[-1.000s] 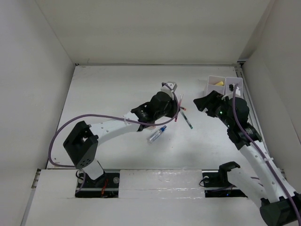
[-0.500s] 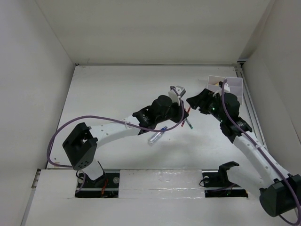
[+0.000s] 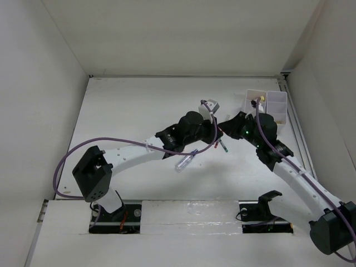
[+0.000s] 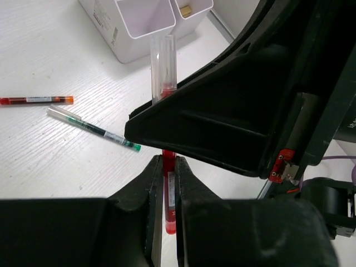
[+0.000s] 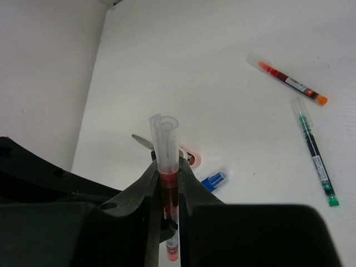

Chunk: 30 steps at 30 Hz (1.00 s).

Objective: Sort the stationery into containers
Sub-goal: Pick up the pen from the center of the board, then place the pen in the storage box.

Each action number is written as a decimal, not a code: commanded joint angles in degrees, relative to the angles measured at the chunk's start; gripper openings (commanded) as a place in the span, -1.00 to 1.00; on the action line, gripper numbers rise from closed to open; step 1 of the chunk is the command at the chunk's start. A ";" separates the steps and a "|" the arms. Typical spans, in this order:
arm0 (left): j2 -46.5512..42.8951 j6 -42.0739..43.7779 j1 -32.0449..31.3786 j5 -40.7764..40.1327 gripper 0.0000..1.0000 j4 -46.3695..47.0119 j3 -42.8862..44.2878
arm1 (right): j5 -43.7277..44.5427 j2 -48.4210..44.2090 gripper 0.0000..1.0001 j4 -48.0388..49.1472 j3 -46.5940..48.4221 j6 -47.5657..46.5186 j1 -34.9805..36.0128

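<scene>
A red pen [image 4: 168, 189] with a clear cap is held above the table by both grippers at once. My left gripper [image 4: 168, 161] is shut on its red barrel. Closed on the same pen [image 5: 167, 167], just below the clear cap, is my right gripper [image 5: 167, 167]. In the top view the two grippers meet at mid table, left gripper [image 3: 216, 129] against right gripper [image 3: 226, 127]. The two white containers [image 3: 266, 104] stand at the back right; one container [image 4: 139, 28] shows no contents, the other holds a beige block [image 4: 186, 10].
On the table lie a second red pen [image 5: 292, 83], a green pen [image 5: 314, 153] and a clear blue-capped bottle [image 3: 185, 160]. A silver blade [image 5: 143, 141] shows behind the held pen. The side wall runs just right of the containers.
My right arm has swung left from the containers to the left gripper and its jaws have closed on the pen. The left arm carried the pen a little to the right.
</scene>
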 commanded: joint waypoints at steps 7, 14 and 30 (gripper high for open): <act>-3.51 0.19 0.06 -6.32 1.00 -1.65 4.41 | 6.99 2.03 -1.00 3.78 3.99 -2.57 -0.37; -9.83 0.19 0.06 -11.23 1.00 -8.49 0.63 | 16.30 11.44 -1.00 5.53 13.93 -14.61 -10.02; -22.49 -6.40 0.06 -19.06 1.00 -24.24 -6.67 | 7.27 34.19 -1.00 24.87 29.13 -20.60 -35.18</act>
